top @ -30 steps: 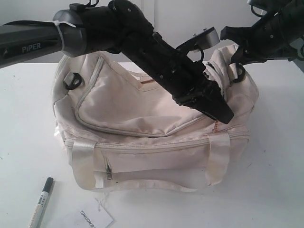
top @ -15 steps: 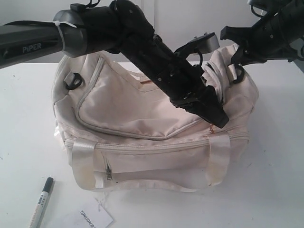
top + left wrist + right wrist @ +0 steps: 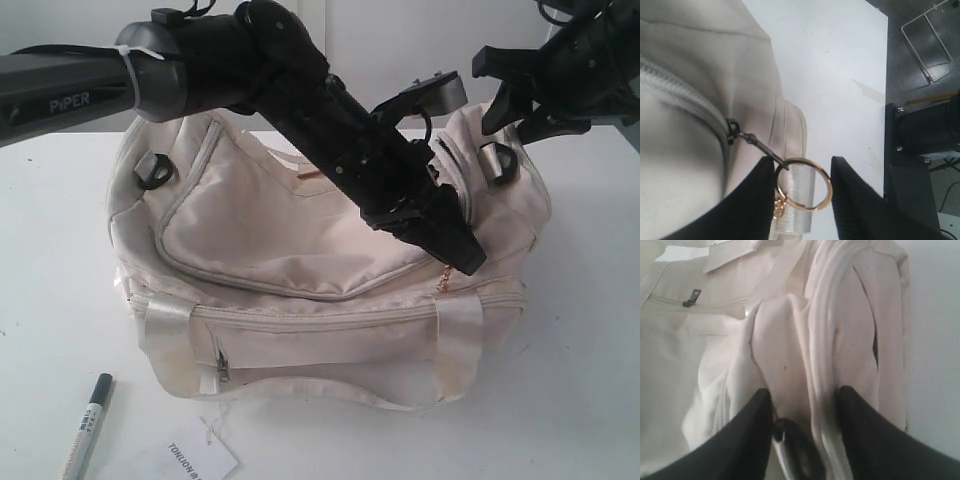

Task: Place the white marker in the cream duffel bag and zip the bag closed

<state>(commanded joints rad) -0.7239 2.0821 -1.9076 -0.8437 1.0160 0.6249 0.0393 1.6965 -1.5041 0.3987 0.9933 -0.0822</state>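
marker: white marker (image 3: 88, 425) lies on the counter (image 3: 580, 350), near left, apart from the bag. Not in yet.
bag: cream duffel bag (image 3: 270, 230) sits mid-counter, and the curved top zip (image 3: 685, 95) looks shut all the way along.
left pincer: the left pincer (image 3: 802, 165) sits at the zip's right end with a finger on each side of the gold ring (image 3: 804, 184). Can't tell if it's actually pinched.
right pincer: the right pincer (image 3: 804, 391) is spread wide over the bag's right end fold, holding nothing. The black ring (image 3: 795, 440) sits between its fingers.
step: I'd say unzipping comes first.
next: get a firm hold on the ring and drag it left along the curve.
room: bare counter both sides. The paper tag (image 3: 200, 455) is just right of the marker.
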